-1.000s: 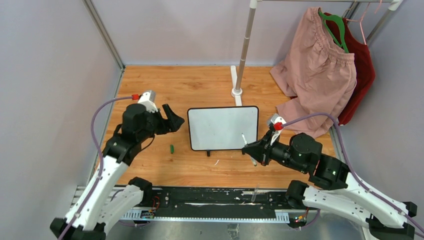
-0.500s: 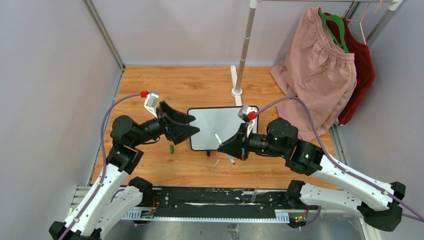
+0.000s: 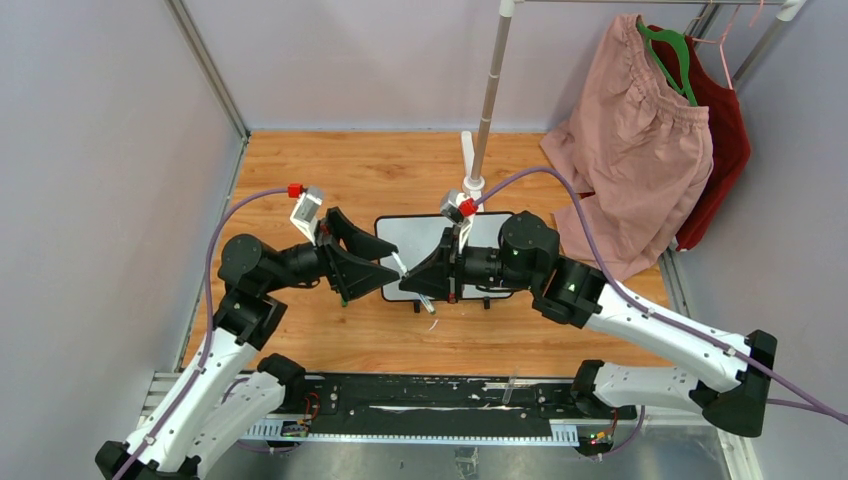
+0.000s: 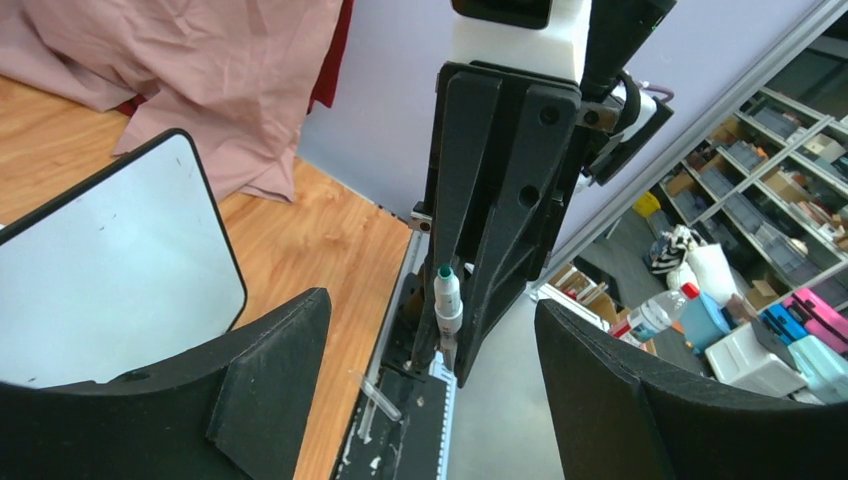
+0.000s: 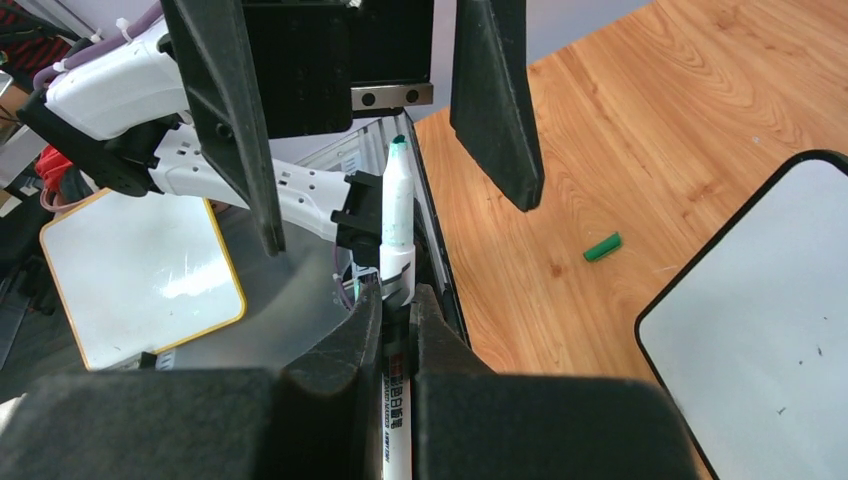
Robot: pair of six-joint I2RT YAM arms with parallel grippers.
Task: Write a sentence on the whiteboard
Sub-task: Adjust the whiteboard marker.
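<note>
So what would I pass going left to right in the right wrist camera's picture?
A yellow-framed board → the green marker → the little green cap on the wood → the black-framed whiteboard.

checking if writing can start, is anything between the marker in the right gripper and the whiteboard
Nothing lies on the whiteboard, which is blank. But the marker, clamped in the right gripper, points its bare tip at the open left gripper by the board's left edge, not at the board. That gripper could block the tip.
</note>
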